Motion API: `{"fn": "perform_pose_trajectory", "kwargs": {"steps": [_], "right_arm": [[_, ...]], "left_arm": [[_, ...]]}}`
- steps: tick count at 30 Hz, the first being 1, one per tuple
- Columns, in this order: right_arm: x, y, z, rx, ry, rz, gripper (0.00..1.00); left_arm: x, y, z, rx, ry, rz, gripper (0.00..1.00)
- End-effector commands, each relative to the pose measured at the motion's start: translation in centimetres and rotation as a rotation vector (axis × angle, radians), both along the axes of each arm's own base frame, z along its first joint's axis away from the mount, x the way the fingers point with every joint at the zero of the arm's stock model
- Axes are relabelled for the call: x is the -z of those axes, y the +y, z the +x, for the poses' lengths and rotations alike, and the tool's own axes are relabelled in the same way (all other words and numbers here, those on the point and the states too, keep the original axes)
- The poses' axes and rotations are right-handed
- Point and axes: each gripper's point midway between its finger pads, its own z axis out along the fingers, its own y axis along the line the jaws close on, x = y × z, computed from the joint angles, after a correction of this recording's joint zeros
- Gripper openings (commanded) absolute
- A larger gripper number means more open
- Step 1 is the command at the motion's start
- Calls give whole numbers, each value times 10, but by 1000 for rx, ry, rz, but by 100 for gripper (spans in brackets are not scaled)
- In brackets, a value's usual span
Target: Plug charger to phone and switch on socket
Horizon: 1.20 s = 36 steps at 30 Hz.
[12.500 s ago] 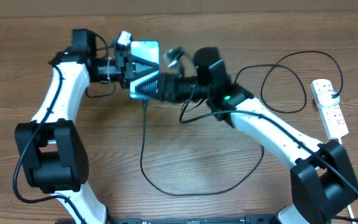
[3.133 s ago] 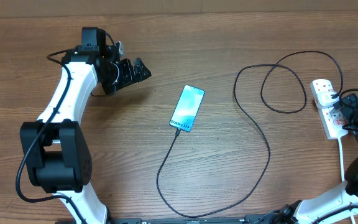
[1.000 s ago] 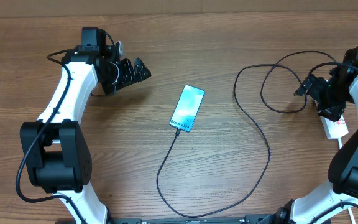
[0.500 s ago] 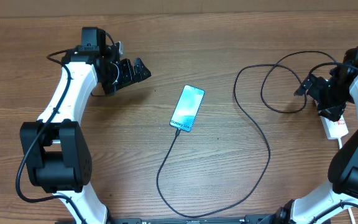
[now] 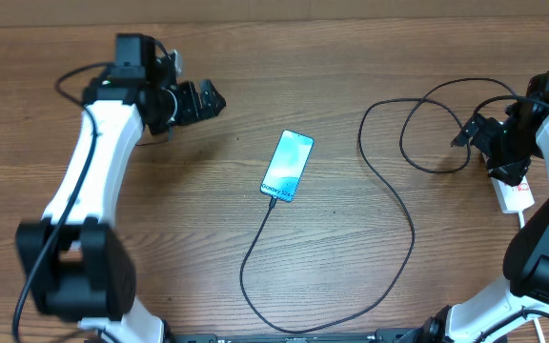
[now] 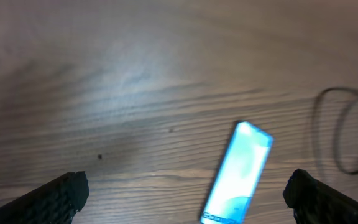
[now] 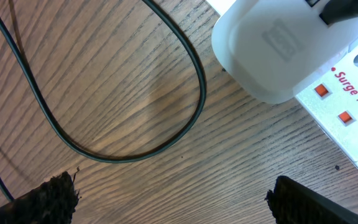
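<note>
Left arm is swinging up and away a touch, its outline smearing in the overhead view, while everything else is holding its place. Over on the right edge of the bench (image 5: 160,238), the socket (image 5: 515,193) is lying partly hidden under the right hand (image 5: 492,152), which is hanging over it with its fingers spread wide and gripping nothing. The wrist view is showing the red socket holes just beside a white plug block (image 7: 272,50) seated in the strip. From there the charger cable (image 5: 403,205) is looping across the wood and meeting the lower end of the phone (image 5: 288,166), which is lying face up mid-bench; whether the tip is fully seated is too small to tell.

So switching on looks like the step in hand. One fingertip should be coming straight down on the socket's switch, and drawing the fingers together first would probably give a stiffer poke. A slanted push risks sliding the light strip or nudging the plug. The left hand (image 5: 203,100) is idling well away, fingers apart and empty.
</note>
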Motion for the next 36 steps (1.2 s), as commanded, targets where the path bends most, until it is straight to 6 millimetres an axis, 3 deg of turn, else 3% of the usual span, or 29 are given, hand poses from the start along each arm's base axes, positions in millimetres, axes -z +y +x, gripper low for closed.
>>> {"fn": "perform_pose_trajectory", "kwargs": {"steps": [1,5,8,12,16,19,24,29,36], "right_arm": [[-10,-1,3,-4,-29,-14,100],[-10,-1,3,-4,-29,-14,100],[-10,-1,3,-4,-29,-14,100],[-10,-1,3,-4,-29,-14,100],[-10,-1,3,-4,-29,-14,100],[-10,-1,3,-4,-29,-14,100],[-10,-1,3,-4,-29,-14,100],[-10,-1,3,-4,-29,-14,100],[-10,-1,3,-4,-29,-14,100]], "left_arm": [[-63,0,-13,-5,-152,3,100],[-118,3,-33,-9,-294,15,99],[-151,28,-54,-95,-381,134,100],[-159,44,-85,-134,-363,213,100],[-136,61,-112,-169,-236,307,100],[-119,66,-116,-178,-188,336,100],[-83,59,-100,-163,-215,304,100],[-55,42,-78,-124,-375,210,100],[-17,33,-78,-107,-540,159,100]]}}
